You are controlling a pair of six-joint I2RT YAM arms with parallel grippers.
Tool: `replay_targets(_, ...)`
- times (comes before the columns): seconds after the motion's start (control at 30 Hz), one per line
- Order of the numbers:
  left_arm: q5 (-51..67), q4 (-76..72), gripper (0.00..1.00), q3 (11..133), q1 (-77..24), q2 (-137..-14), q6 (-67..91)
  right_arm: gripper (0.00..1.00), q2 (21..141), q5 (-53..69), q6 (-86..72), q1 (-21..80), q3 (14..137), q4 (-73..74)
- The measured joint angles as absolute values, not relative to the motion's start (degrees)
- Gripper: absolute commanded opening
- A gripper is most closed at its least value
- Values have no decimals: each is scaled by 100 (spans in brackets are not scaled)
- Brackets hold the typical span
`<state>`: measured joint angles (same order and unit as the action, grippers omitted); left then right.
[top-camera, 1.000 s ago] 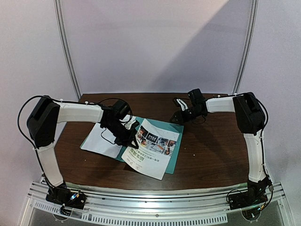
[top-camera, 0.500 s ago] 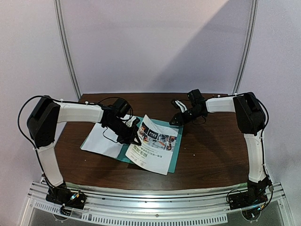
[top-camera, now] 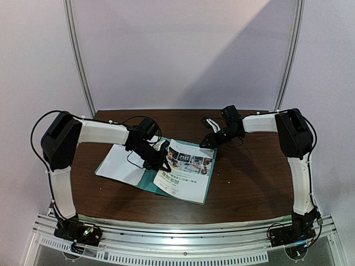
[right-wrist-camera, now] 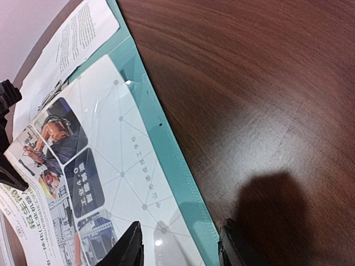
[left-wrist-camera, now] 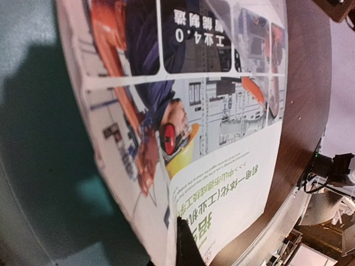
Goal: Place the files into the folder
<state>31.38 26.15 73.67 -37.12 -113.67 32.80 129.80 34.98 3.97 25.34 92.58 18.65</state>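
Observation:
The colour file, a sheet with photos and green lettering, lies slanted across the teal folder in the middle of the table. My left gripper is shut on its left edge. In the left wrist view the colour file fills the frame, one dark finger pinches it, and the folder lies beneath. The plain text file lies to the left, on top of the folder. My right gripper hovers open over the folder's far right corner. Its fingers straddle the folder's edge beside the colour file.
The dark wooden table is bare to the right of the folder. An aluminium rail runs along the near edge by the arm bases. In the right wrist view the plain text file shows at the top left.
My left gripper has drawn the colour file up and to the right, so it lies more squarely over the folder. The right gripper has hardly moved.

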Motion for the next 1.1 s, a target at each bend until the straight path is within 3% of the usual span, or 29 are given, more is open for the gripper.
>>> replay_targets(0.37, 2930, 3468, 0, 8193, -3739, -11760, 2574, 45, 12980, 3531, 416, 2534, 9258, 1885)
replay_targets(0.77, 2904, 3485, 1, 8246, -3739, -11928, 2381, 45, 12980, 3573, 423, 2534, 9227, 1872)
replay_targets(0.87, 2877, 3483, 11, 8246, -3739, -11928, 2375, 45, 12969, 3562, 416, 2534, 9201, 1839)
replay_targets(1.1, 2453, 3522, 49, 8243, -3769, -11819, 2392, 49, 12774, 3417, -47, 2567, 8875, 1490)
